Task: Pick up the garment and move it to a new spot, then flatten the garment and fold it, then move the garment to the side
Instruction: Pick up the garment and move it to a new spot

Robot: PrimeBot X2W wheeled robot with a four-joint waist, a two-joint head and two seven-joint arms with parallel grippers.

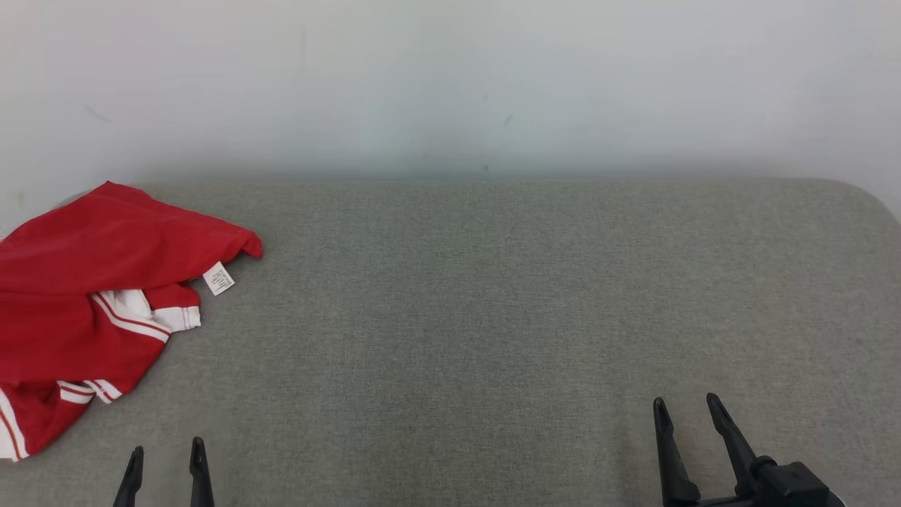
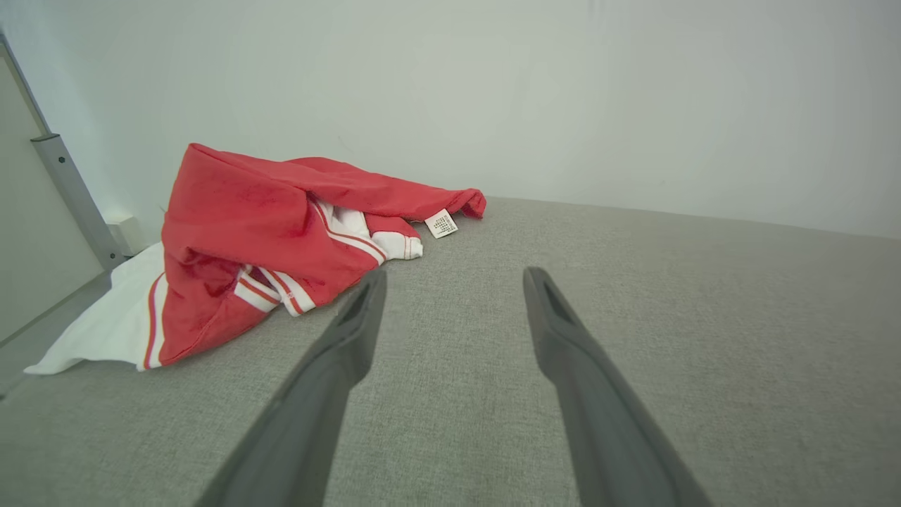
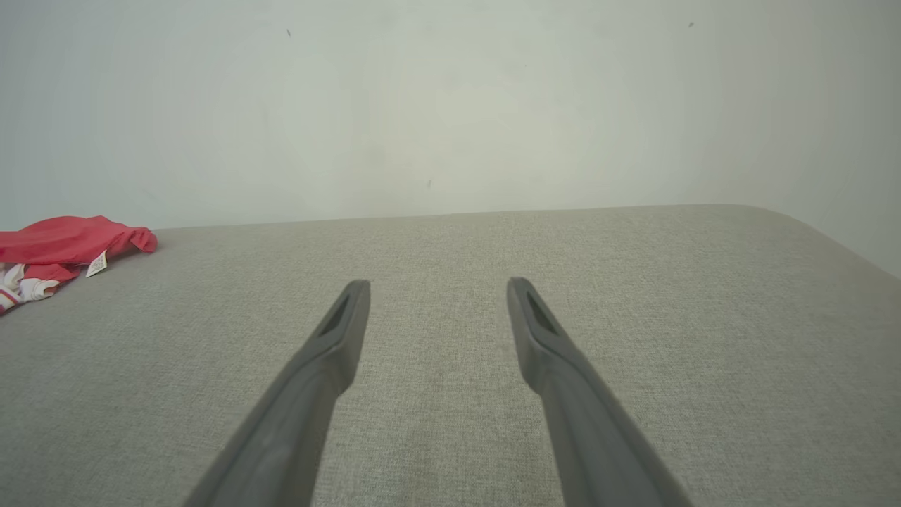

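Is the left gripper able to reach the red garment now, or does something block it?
Probably yes. The left gripper is open and empty, and the red garment lies crumpled just ahead, to its left, on the grey surface. Nothing lies between them, so the way looks free.

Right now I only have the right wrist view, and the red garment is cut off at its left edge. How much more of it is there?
Observer: Much more. The red garment is a crumpled heap with white striped trim at the far left of the grey surface.
Operator: And my other arm?
Observer: The left hand is open, close to the heap's near edge, not touching it.
Operator: Anything past the heap?
Observer: Its white fabric spreads toward the surface's left edge, and a metal post stands beyond.
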